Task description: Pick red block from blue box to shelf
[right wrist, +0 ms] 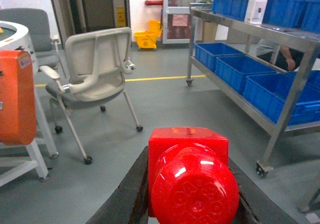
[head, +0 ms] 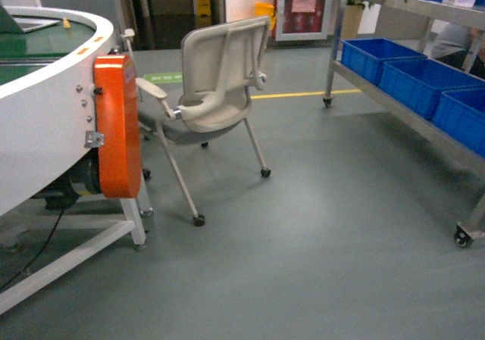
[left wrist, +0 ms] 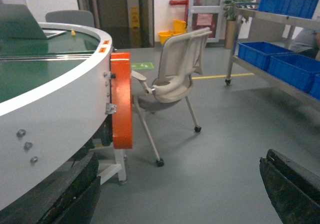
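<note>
Carrying step: right gripper point(right wrist: 192, 204) fingers clamp the red block point(right wrist: 190, 171), left gripper point(left wrist: 175, 194) fingers wide; next approach the shelf point(right wrist: 250, 32) on the right.

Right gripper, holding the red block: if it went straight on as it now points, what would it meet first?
Probably open grey floor. Beyond the red block in the right gripper the way looks free, between the chair and the shelf; depth is unclear.

Shelf point(head: 424, 120) cropped at right edge; red block's point(right wrist: 192, 174) lower part out of frame.
</note>
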Controlling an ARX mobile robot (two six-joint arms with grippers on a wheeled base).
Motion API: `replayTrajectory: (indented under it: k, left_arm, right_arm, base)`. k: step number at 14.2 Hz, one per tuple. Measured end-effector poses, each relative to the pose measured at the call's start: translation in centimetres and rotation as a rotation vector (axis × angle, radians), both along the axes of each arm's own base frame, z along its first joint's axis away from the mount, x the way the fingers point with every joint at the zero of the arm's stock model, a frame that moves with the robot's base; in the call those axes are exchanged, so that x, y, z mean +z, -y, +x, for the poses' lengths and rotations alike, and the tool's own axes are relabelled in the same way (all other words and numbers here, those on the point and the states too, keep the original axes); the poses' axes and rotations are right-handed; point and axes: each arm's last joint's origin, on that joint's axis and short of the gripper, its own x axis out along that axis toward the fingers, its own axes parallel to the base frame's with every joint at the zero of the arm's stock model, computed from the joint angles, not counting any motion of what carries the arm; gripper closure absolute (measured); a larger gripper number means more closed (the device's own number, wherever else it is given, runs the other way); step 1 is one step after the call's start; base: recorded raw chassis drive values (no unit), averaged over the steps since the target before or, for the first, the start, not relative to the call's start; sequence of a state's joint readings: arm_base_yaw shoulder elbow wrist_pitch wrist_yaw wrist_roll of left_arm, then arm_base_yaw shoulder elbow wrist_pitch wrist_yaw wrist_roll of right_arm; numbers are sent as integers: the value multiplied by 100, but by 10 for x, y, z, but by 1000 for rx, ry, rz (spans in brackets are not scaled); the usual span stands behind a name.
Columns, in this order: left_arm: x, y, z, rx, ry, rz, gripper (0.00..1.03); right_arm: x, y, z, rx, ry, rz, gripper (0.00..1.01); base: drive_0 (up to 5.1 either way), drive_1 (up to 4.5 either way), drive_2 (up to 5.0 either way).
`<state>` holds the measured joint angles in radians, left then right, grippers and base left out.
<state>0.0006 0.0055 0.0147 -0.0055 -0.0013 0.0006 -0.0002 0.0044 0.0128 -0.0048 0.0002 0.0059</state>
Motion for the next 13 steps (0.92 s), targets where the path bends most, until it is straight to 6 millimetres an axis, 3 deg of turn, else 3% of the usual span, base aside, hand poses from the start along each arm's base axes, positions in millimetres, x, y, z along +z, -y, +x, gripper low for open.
replayTrajectory:
  k: [13]
  left_arm:
    - [0, 0, 0, -1, 0, 0, 5]
  right_arm:
    - [0, 0, 0, 0, 0, 0, 72]
  base:
    - [-181, -181, -181]
